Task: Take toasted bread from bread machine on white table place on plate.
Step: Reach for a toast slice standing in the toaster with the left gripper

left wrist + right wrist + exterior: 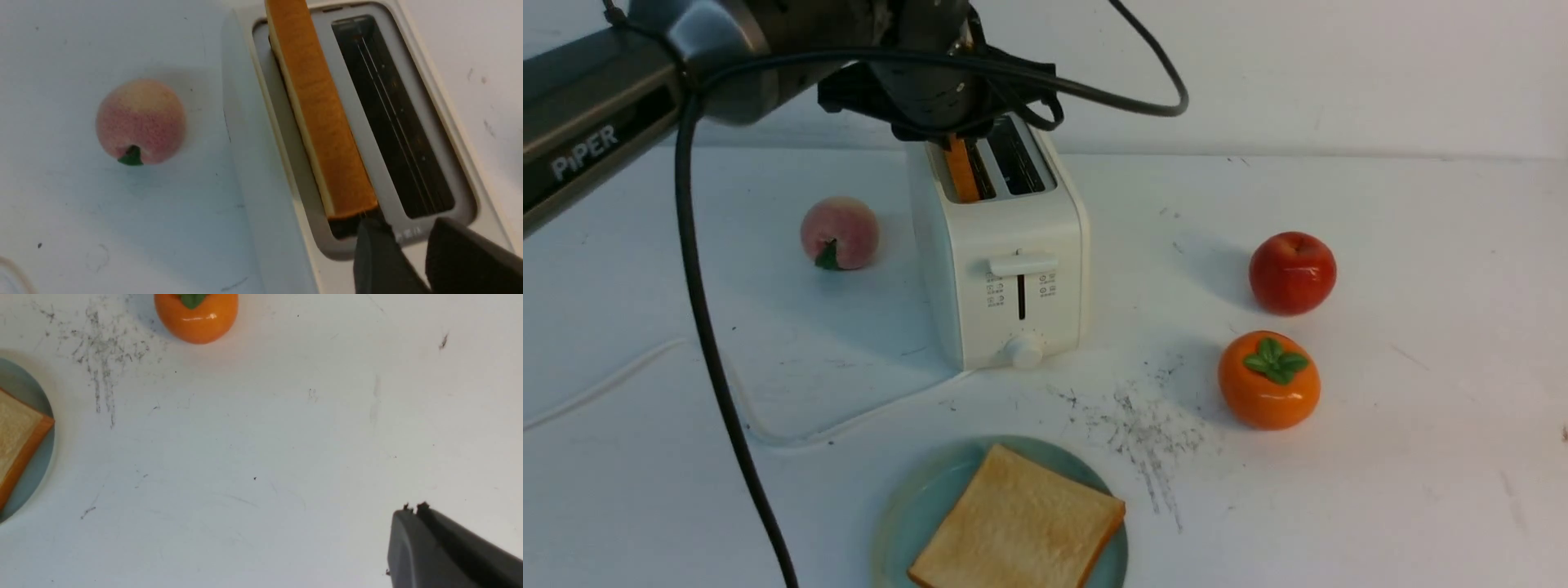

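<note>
- One piece of toasted bread (961,167) stands on edge in the slot on the robot's left of the bread machine (1013,245). Its orange-brown crust pokes a little above the top. The slot beside it shows dark, with thin wires inside.
- A second slice (1017,523) lies flat on the plate (915,510), one corner reaching the rim on the right side.
- The plate sits at the near edge of the white table (1380,490), roughly midway along it, and the front view's lower border cuts part of it off.
- The bread machine stands upright further back, about in line with the plate, with its lever and knob facing the robot.
- The left gripper (406,228) hangs over the top of the bread machine at the near end of the slots. Its jaws stand apart with a clear gap and grip nothing, and one fingertip is just beside the end of the standing slice's crust.
- The right gripper (412,508) hovers over open tabletop, well apart from the plate, jaws pressed together and holding nothing.
- A peach (840,233) rests left of the bread machine, near it but not touching.
- A red apple (1292,272) and an orange persimmon (1268,380) sit toward the right side, the persimmon nearer the front edge.
- Dark scratches (1143,433) mark the tabletop between the plate and the persimmon.
- A white cord (605,384) trails from the bread machine's base toward the left edge.
</note>
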Robot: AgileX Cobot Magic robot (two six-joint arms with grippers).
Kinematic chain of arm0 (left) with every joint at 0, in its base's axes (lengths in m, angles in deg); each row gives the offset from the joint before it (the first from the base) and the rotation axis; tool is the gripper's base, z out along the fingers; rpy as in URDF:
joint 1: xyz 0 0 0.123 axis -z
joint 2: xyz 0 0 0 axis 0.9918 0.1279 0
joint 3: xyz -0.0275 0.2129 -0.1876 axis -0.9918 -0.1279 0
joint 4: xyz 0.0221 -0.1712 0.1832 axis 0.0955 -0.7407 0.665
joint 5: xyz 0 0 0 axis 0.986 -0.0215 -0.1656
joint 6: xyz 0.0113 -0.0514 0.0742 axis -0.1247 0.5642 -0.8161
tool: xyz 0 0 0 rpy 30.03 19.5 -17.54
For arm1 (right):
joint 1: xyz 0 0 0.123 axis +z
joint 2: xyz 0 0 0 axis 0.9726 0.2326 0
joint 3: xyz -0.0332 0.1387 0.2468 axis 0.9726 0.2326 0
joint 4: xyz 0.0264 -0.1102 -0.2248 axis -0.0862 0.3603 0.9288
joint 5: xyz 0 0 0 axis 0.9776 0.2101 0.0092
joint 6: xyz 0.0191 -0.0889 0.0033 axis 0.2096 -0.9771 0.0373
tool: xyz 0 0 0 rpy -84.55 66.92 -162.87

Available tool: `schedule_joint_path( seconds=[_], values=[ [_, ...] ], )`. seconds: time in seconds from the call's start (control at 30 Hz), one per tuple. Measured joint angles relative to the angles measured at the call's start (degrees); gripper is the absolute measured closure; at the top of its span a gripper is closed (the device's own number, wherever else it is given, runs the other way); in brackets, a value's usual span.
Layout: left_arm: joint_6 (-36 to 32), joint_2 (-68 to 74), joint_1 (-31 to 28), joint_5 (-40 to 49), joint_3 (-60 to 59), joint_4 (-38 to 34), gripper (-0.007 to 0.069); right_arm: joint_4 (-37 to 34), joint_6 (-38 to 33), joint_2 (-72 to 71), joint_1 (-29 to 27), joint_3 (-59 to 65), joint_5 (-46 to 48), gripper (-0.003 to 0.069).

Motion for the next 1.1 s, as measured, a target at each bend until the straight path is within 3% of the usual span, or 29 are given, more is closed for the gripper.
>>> schedule_joint_path(
  seconds=[0.2,0.5,0.8,1.0,1.1],
  values=[
    [1.9,1.5,0.0,-2.0,0.1,2.6,0.0259,0.0,0.0,0.0,0.0,0.0,-0.1,0.0657],
    [2.1,5.5,0.0,-6.0,0.1,7.8,0.0246,0.0,0.0,0.0,0.0,0.0,-0.2,0.0655],
    [2.3,8.2,0.0,-7.7,0.1,12.6,0.0330,0.0,0.0,0.0,0.0,0.0,-0.2,0.0647],
    [2.4,9.2,0.0,-10.1,0.1,12.7,0.0520,0.0,0.0,0.0,0.0,0.0,-0.3,0.0642],
    [2.4,9.2,0.0,-10.3,0.6,12.4,0.0524,-0.1,0.0,0.0,0.0,0.0,-0.3,0.0639]
  ],
)
